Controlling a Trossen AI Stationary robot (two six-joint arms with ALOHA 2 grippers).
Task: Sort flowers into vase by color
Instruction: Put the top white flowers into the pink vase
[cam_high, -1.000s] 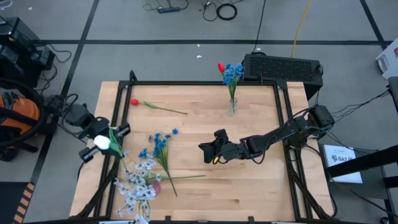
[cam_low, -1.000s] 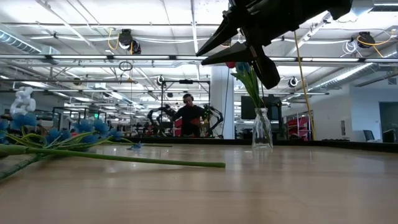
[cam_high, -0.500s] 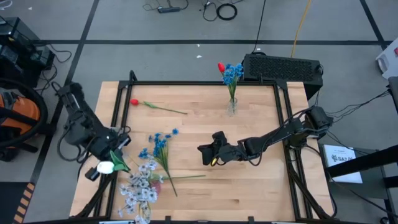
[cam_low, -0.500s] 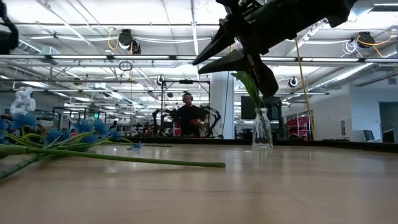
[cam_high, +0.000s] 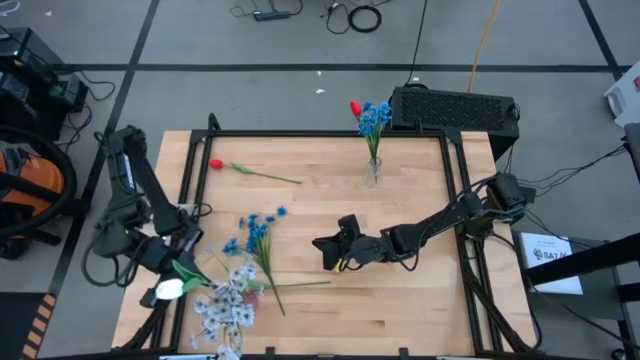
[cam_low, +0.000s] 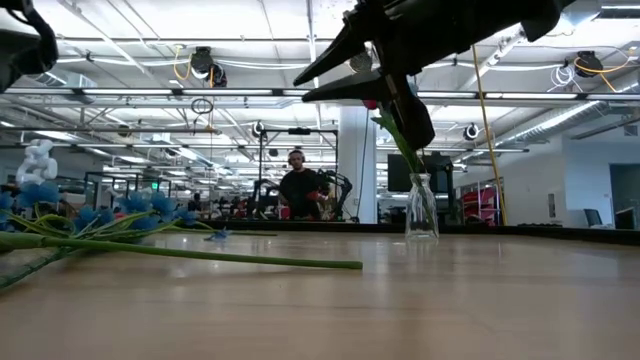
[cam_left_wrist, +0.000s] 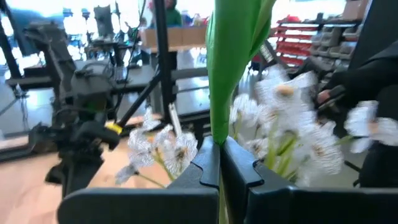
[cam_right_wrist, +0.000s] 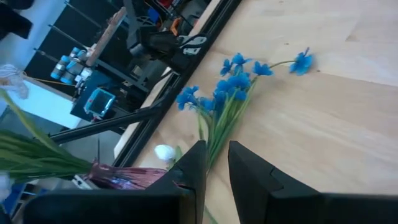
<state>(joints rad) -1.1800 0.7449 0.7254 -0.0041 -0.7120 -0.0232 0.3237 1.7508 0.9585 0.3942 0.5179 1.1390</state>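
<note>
Between the left gripper's closed fingers stands a green stem.

Bright, even overhead lighting; soft shadows; left wrist view blurred; low-view ceiling lights glare.

My left gripper is dark and pinches a bright green stem tipped with a white bud. My right gripper is black too. Bright blue flowers lie beside pale white-lavender clusters on the light wooden table. A red bud lies apart. The clear vase holds blue blooms and one red.
</note>
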